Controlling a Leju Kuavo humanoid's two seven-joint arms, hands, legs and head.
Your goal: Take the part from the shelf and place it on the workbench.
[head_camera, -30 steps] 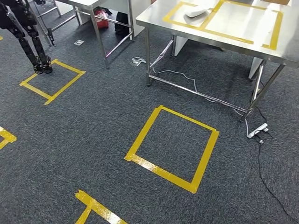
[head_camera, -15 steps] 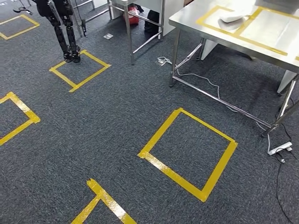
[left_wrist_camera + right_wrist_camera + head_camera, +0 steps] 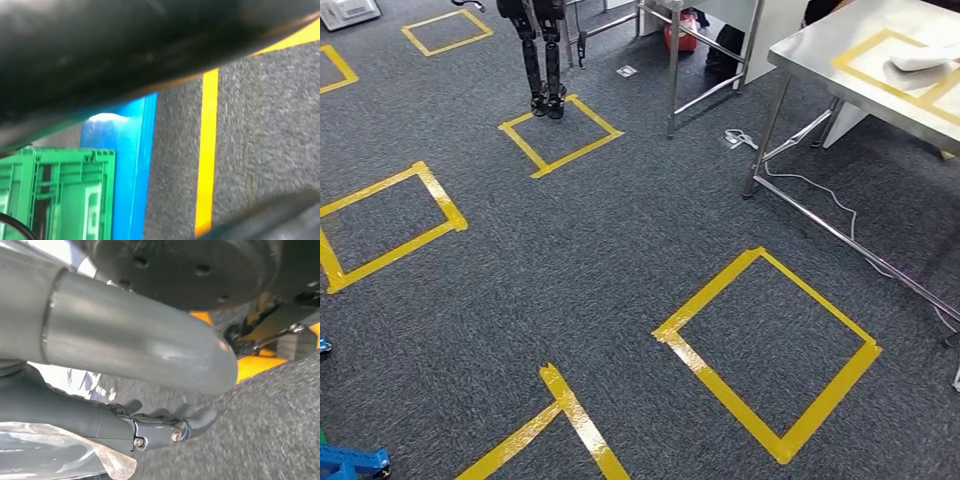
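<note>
Floor's dark grey carpet (image 3: 584, 250) with yellow tape squares (image 3: 769, 350) all over it. Steel desk (image 3: 810, 60) stands at the far right, more yellow tape (image 3: 882, 85) on top and a white part (image 3: 924, 60) lying inside that outline. White cable (image 3: 841, 210) trails underneath.

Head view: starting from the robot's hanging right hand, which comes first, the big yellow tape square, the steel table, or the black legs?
The right hand hangs near the carpet, so likely:
1. Yellow tape square, just ahead, right side.
2. Steel table, beyond it, far right.
3. Black legs, farthest, upper left.
</note>
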